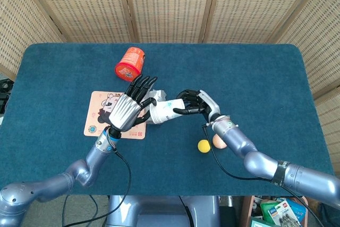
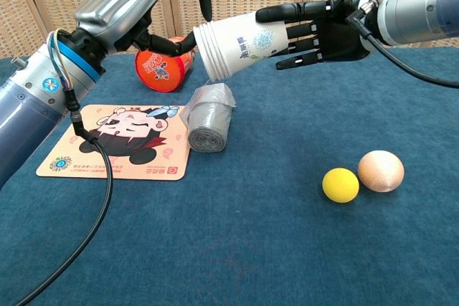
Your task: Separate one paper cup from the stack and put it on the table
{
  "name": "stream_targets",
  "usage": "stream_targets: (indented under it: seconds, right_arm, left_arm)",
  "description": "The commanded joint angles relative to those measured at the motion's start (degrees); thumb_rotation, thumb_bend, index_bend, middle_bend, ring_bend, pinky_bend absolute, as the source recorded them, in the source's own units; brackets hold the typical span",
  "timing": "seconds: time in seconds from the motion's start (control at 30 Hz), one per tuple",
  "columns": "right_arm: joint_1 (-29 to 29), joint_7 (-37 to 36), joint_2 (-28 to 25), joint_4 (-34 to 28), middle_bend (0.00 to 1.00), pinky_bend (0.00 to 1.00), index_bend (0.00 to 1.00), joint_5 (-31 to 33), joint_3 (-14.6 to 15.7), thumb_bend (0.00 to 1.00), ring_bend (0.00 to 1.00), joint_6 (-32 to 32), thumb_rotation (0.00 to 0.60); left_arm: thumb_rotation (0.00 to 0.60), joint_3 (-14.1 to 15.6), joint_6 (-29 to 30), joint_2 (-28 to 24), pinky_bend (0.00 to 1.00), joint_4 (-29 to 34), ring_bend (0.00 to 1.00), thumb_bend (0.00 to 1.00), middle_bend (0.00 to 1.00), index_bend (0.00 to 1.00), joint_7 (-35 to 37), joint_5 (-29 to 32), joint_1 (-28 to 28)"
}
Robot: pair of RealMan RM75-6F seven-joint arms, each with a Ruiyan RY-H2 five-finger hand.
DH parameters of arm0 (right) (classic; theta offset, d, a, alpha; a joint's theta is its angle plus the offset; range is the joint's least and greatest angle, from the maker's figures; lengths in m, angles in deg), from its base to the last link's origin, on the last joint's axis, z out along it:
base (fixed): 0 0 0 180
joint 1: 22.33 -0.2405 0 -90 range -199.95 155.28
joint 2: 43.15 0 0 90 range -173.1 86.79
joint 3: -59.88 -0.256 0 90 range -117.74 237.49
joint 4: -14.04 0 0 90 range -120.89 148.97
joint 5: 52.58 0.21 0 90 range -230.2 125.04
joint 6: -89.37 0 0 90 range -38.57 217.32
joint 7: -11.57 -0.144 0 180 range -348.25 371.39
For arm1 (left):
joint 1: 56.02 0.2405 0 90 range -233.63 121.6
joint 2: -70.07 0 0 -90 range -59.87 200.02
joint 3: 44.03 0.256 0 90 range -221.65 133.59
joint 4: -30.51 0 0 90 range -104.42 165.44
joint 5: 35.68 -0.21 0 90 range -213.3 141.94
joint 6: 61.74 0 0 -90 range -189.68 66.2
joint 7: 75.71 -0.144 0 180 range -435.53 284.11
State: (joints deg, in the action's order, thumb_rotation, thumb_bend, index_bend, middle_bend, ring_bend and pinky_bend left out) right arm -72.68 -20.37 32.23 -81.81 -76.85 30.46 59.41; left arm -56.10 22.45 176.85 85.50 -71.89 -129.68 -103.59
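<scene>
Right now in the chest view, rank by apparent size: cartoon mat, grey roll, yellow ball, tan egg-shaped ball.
1. Cartoon mat
2. Grey roll
3. Tan egg-shaped ball
4. Yellow ball

The two balls sit side by side, so that comparison is fair; the roll lies farther back.

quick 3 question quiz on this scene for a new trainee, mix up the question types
1. True or false: the cup stack stands upright on the table.
2. Which hand holds the stack? A) left hand B) right hand
3. Fill in: the grey roll lies beside the ___ mat.

Key: 1 false, it is held sideways in the air. 2 B. 3 cartoon.
</scene>
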Motion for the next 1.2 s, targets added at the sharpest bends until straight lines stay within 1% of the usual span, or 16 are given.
stream_targets:
  seconds: [0.03,0.37,0.57,0.73,0.97,1.1,1.2]
  right_arm:
    - [0.1,-0.2,0.0,0.3,0.61,0.55,0.56,-0.1,0.1,0.45,0.44,0.2,0.6]
    - [0.2,-0.6,0.1,1.0,0.62,0.55,0.56,-0.6,0.3,0.45,0.44,0.6,0.6]
    - [0.2,-0.7,0.1,1.0,0.62,0.55,0.56,-0.8,0.4,0.45,0.44,0.8,0.6]
    - [0.4,-0.9,-0.2,1.0,0.62,0.55,0.56,-1.0,0.4,0.45,0.44,0.9,0.6]
    - [0.9,-1.3,-0.6,1.3,0.62,0.55,0.56,-1.3,0.5,0.45,0.44,1.1,0.6]
    - [1.4,-1.3,-1.2,1.6,0.62,0.55,0.56,-1.7,0.6,0.45,0.44,1.3,0.6]
    - [2.1,-1.3,-2.1,1.9,0.62,0.55,0.56,-2.6,0.6,0.45,0.44,1.6,0.6]
  left_arm:
    - [0.6,-0.1,0.1,0.1,0.0,-0.3,0.0,0.45,0.0,0.52,0.1,0.2,-0.1]
    - [0.6,-0.5,0.8,0.4,0.0,-1.0,0.0,0.46,0.0,0.52,1.0,0.7,-0.3]
    - [0.6,-0.5,0.6,0.4,0.0,-0.9,0.0,0.48,0.0,0.59,1.0,1.0,-0.4]
    - [0.6,-0.4,0.4,0.5,0.0,-1.1,0.0,0.48,0.0,0.68,1.1,1.3,-0.4]
    - [0.6,-0.4,0.7,0.0,0.0,-1.1,0.0,0.48,0.0,0.7,1.5,1.6,-0.1]
    - [0.6,-0.2,1.3,-1.5,0.0,-0.9,0.0,0.48,0.0,0.71,1.9,1.6,0.6]
    - [0.6,0.4,1.9,-4.4,0.0,-0.5,0.0,0.48,0.0,0.71,3.2,1.7,2.1]
